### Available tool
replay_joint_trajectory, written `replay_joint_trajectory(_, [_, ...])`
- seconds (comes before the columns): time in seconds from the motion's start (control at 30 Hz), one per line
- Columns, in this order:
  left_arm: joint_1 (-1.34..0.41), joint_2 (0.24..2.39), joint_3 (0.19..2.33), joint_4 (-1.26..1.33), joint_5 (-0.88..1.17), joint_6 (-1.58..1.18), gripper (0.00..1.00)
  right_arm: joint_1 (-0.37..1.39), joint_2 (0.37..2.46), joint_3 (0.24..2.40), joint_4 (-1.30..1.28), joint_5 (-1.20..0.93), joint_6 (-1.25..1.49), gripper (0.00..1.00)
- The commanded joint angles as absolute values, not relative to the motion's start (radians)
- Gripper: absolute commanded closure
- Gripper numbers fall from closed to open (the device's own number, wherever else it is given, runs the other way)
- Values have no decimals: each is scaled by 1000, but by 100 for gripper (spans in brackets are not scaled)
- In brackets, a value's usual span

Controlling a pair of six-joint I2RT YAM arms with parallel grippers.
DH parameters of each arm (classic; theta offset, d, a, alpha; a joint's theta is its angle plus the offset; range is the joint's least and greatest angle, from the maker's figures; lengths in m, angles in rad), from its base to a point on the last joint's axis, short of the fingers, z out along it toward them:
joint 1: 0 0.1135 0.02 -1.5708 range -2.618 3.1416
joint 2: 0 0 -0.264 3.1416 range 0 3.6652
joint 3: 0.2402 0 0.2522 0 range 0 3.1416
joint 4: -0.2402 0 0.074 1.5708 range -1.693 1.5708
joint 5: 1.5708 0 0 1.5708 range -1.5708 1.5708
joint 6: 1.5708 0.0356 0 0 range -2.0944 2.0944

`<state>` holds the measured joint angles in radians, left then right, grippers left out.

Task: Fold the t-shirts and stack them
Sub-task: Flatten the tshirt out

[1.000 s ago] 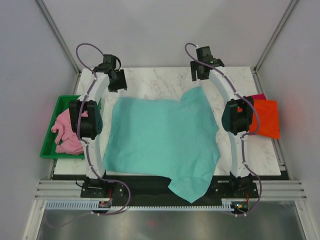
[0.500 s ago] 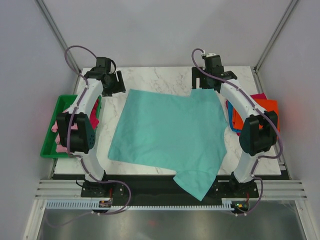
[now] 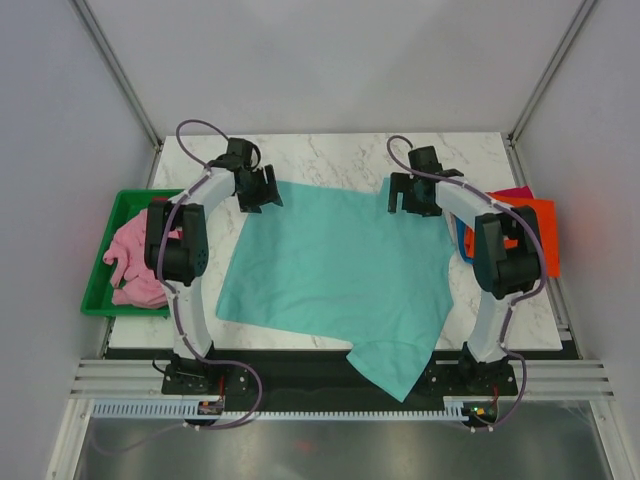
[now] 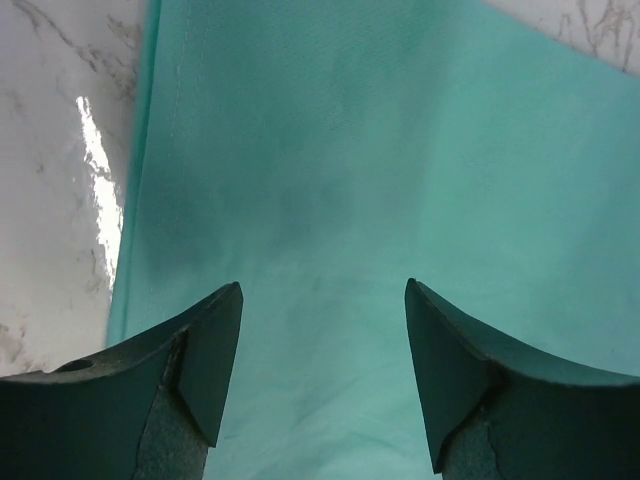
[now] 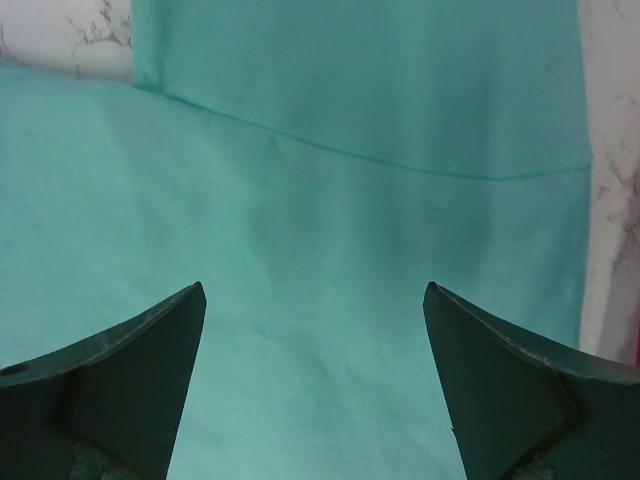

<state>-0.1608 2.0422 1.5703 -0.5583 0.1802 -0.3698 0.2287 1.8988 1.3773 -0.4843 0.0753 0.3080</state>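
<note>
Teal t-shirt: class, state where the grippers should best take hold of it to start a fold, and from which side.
Probably its two far corners, pinched from above: the teal t-shirt lies flat, so only its edges offer a lip, and the open left gripper and right gripper hover there.

Left gripper spread, right gripper spread wide

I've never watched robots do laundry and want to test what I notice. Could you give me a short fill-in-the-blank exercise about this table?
1. The pink shirt lies inside the green ____.
2. The left gripper and the right gripper both hang over the teal t-shirt with jaws ____.
3. The orange shirt lies on the robot's ____ side of the table.

Missing words: tray; open; right.
</note>
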Motion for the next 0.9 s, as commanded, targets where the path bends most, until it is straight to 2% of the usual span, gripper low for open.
replay_joint_trajectory(0.0, [-152, 2109, 1640, -514, 235, -437, 27, 227, 2024, 1476, -448, 68, 307, 2])
replay_joint_trajectory(0.23, [-132, 2197, 1695, -522, 193, -486, 29, 224, 2236, 1672, -485, 57, 288, 2])
replay_joint_trajectory(0.6, [-75, 2312, 1835, -522, 176, -517, 32, 216, 2591, 2222, -552, 58, 226, 2])
replay_joint_trajectory(0.73, [-66, 2353, 1929, -529, 189, -494, 32, 216, 2628, 2328, -543, 45, 222, 2])
replay_joint_trajectory(0.87, [-61, 2329, 1986, -561, 196, -486, 32, 216, 2556, 2284, -488, 11, 224, 2])
